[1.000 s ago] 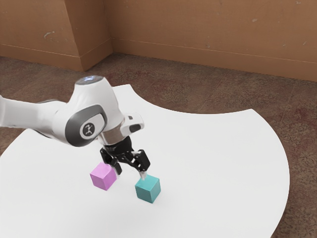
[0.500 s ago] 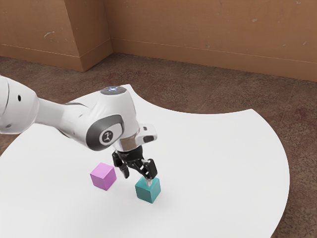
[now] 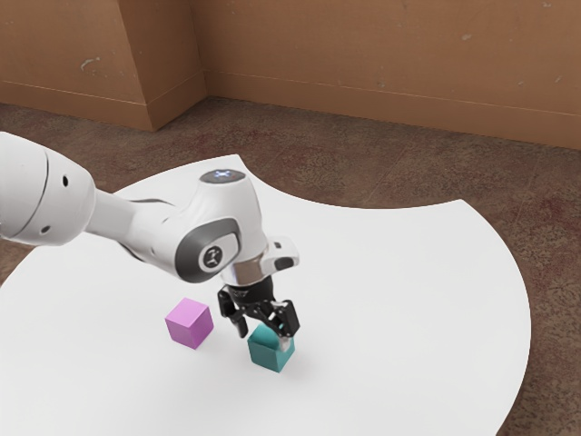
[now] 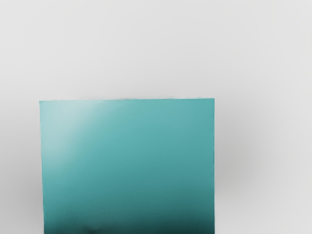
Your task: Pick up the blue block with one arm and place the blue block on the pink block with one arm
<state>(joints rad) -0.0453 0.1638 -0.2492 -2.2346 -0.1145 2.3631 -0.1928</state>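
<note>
The blue block, teal in colour, sits on the white table. My gripper is right on top of it, open, with one black finger on each side of the block's upper part and no visible squeeze. In the wrist view the teal block lies directly under my hand. The pink block rests on the table a short way toward the exterior view's left of the blue block, apart from it and from my fingers.
The round white table has a curved cut-out at its far edge and drops off to a brown carpet. Brown walls stand behind. My white arm reaches in from the exterior view's left, above the pink block.
My hand has moved from between the two blocks toward the exterior view's right and down, so its open fingers now straddle the blue block. Neither block has moved.
</note>
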